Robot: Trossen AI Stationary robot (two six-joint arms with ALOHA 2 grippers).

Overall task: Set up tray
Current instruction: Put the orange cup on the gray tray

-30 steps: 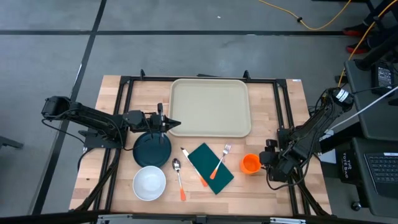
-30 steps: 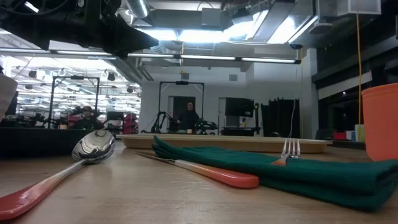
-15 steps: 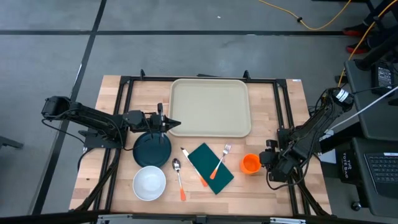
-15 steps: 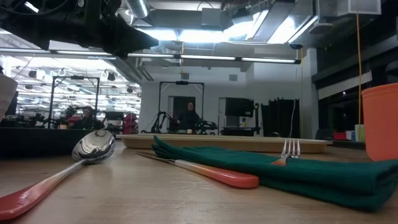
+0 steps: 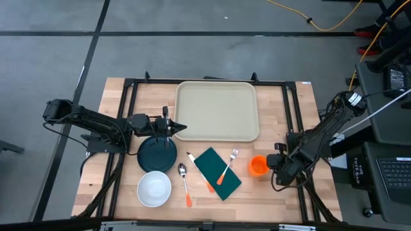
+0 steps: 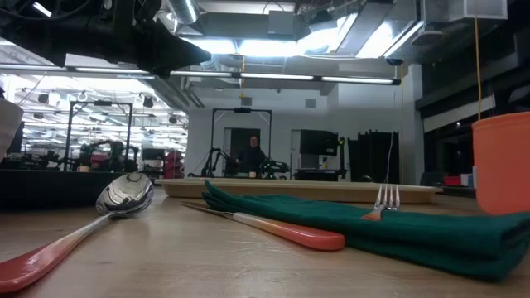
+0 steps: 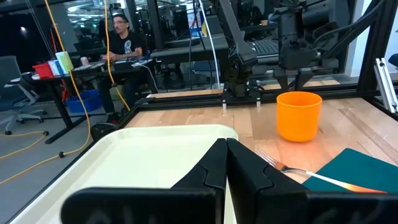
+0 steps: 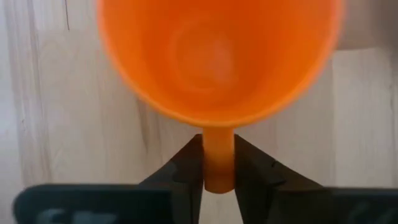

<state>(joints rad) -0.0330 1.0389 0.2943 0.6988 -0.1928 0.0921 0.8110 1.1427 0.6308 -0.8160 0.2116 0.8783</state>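
The tray (image 5: 218, 110) sits at the back of the tabletop (image 5: 282, 196) with nothing in it. The right gripper (image 8: 217, 167) pinches the orange cup (image 5: 258, 167) by its handle. The left gripper (image 5: 172, 127), fingers pressed together, waits beside the tray. Everything else needs moving.

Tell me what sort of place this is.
Most likely a robotics lab or workshop. Across the table the low view shows an open hall with ceiling strip lights and more framed rigs; the left wrist view shows a person seated at a desk among cables and equipment, and yellow cables trail over the concrete floor.
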